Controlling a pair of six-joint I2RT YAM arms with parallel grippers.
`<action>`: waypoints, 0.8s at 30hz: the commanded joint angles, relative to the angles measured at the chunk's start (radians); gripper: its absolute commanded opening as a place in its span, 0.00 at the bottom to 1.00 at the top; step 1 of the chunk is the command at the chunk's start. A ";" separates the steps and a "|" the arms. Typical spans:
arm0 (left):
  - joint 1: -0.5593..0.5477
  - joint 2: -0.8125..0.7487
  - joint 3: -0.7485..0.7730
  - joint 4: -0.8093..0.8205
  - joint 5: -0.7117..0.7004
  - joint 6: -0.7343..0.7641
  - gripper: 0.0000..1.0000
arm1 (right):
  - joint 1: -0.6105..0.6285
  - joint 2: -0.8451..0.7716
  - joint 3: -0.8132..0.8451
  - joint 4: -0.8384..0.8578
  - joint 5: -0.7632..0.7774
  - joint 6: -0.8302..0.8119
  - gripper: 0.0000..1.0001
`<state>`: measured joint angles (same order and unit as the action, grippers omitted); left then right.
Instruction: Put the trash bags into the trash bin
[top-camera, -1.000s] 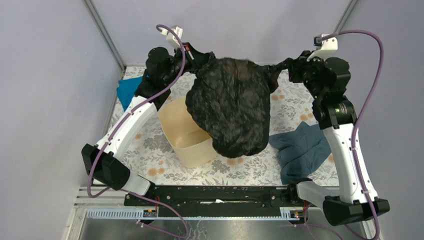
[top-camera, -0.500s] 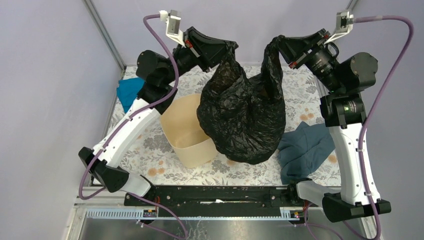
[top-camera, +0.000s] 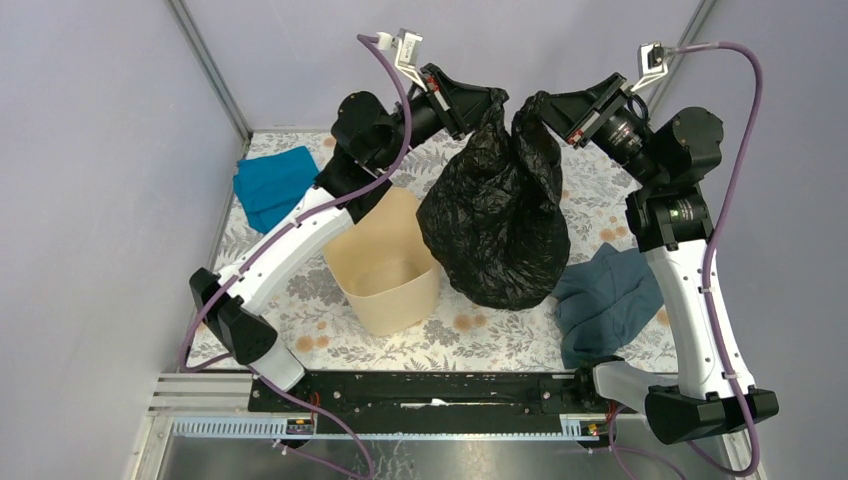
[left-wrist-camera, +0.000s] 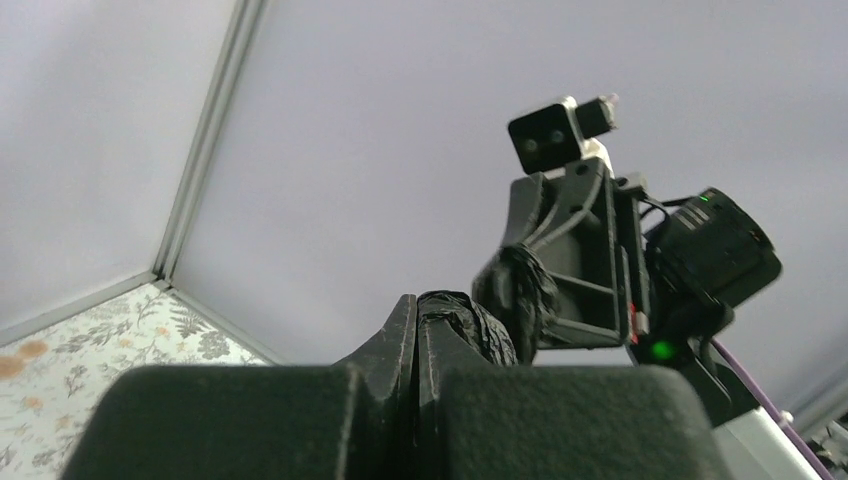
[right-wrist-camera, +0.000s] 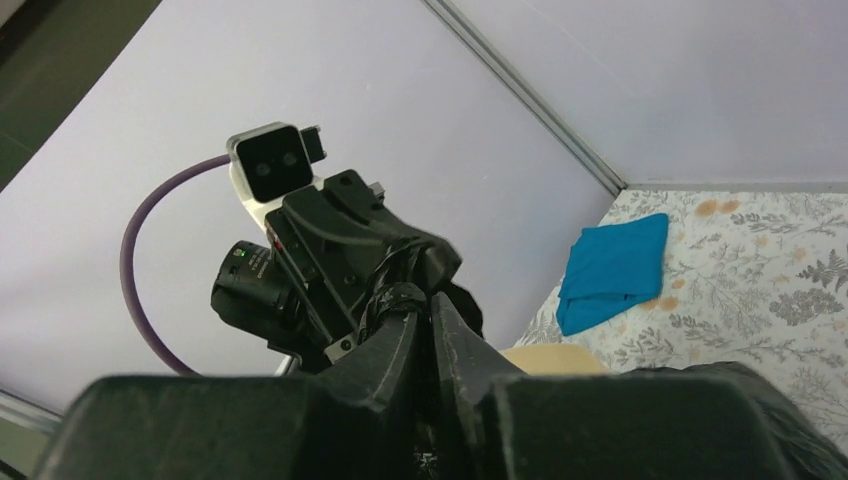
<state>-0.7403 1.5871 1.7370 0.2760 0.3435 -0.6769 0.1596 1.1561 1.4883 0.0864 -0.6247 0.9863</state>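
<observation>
Trash bag is seen hung in the upper centre of the top view, gathered at its top and pinched from two sides. The left gripper is closed tight on a bunched twist of the black plastic. The right gripper is clamped on another twist just beside it, its fingers almost together with film squeezed between them. The bag's belly is draped low at the centre of the frame, right of the trash bin and left of the dark blue-grey cloth. Whether its bottom is touching the table cannot be told. None of it is judged to be inside the bin yet. Several failures are to be feared: the glossy film could be lost from either pinch, since only a thin twist is held; the light bin could be pushed or tipped if the bulky bag is dragged against its rim; and the bag, wider than the opening, could be left draped over the edge
</observation>
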 joint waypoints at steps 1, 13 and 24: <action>-0.014 0.019 0.067 -0.010 -0.086 -0.029 0.00 | 0.029 -0.005 -0.008 0.018 -0.027 0.020 0.19; -0.047 0.075 0.135 -0.062 -0.101 -0.021 0.00 | 0.122 0.022 -0.043 -0.013 0.027 -0.103 0.66; -0.054 0.080 0.184 -0.187 -0.102 0.042 0.00 | 0.158 0.034 -0.089 0.117 -0.044 -0.099 0.25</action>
<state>-0.7856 1.6752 1.8591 0.1101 0.2413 -0.6540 0.3038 1.2022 1.4200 0.1085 -0.6270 0.9157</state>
